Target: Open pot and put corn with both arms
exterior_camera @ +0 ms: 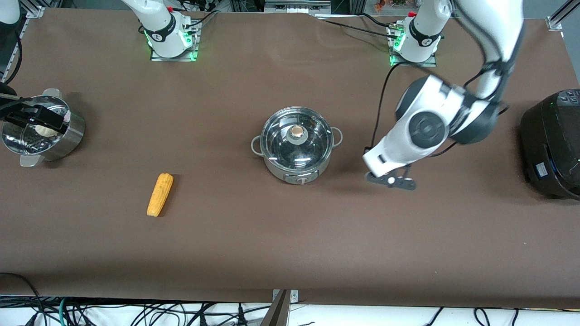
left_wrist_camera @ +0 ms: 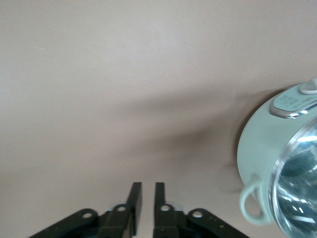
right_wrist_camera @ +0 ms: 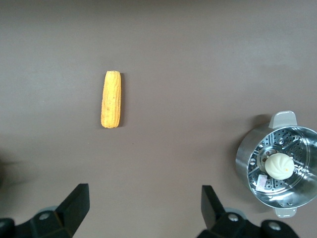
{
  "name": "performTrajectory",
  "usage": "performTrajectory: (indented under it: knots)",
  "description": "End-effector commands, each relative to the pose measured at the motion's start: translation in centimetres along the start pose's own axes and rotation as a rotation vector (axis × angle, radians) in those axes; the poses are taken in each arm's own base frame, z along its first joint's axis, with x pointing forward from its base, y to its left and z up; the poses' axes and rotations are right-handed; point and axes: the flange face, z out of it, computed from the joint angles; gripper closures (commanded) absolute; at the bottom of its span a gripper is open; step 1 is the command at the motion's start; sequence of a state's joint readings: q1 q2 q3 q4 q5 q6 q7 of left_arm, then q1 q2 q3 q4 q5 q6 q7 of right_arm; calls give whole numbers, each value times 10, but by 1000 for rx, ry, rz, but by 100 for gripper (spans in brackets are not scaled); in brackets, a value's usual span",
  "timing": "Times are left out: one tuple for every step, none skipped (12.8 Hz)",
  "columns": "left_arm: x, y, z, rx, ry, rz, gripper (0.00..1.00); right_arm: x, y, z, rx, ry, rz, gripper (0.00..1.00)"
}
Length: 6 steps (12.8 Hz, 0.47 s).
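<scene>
The pot (exterior_camera: 297, 147), lid on, sits mid-tabletop (exterior_camera: 290, 244) with bare cloth all around it, and the left tool (exterior_camera: 392, 179), fingers nearly together, hangs over the open stretch between it and the black cooker (exterior_camera: 553, 142) at the left arm's edge. The corn (exterior_camera: 160, 194) lies alone toward the front edge, open on every side. The right tool (exterior_camera: 31, 117), spread wide, is over the steamer basket (exterior_camera: 43, 129) at the right arm's edge.
</scene>
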<state>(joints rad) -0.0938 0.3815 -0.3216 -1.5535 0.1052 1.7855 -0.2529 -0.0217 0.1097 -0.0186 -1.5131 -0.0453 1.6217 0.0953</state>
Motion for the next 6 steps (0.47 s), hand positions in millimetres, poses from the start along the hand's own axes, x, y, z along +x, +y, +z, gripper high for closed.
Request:
performTrajectory:
  knots:
    - [-43,-44,-88,11,86,-56,0,1,1,-6,18,1,1,0]
    - [-56,-60,-120,9,140,-91,0,1,1,-6,17,1,-1,0]
    - [-62,-70,-137,4,170,-116,0,1,2,-6,17,1,1,0]
    - [-66,-88,-147,3,154,-144,0,1,2,-6,17,1,2,0]
    - [-70,-99,-151,7,121,-144,0,1,1,-6,19,2,1,0]
    - [-73,-103,-154,-24,121,-136,0,1,1,-6,19,2,1,0]
